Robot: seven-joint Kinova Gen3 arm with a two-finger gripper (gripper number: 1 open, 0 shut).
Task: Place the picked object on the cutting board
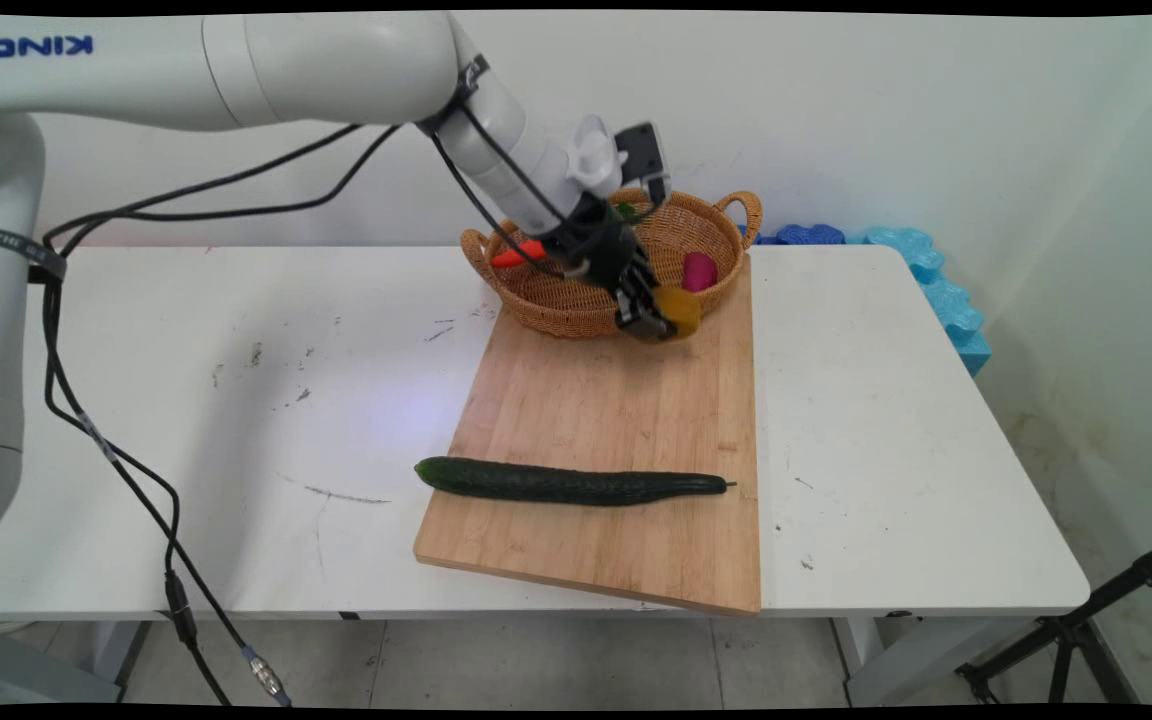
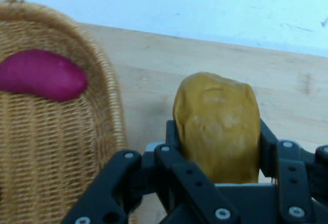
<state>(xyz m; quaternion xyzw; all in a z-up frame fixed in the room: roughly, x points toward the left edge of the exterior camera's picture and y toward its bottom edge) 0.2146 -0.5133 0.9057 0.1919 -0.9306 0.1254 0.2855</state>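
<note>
— One thing sits in the gripper: a brownish-yellow potato, pinched between both fingers.

— Where does the gripper hold it?

— Just over the near rim of the wicker basket, at the far end of the wooden cutting board. In the hand view the potato's long axis runs along the fingers, its rounded end pointing away from the hand.

— And inside the basket?

— A magenta sweet potato lies toward the right side, with an orange carrot at the left, partly behind the arm.

— Anything else on the board?

— A dark green cucumber lies well nearer, lengthwise left to right, its thin stem end pointing right. The board rests on the white table.
</note>
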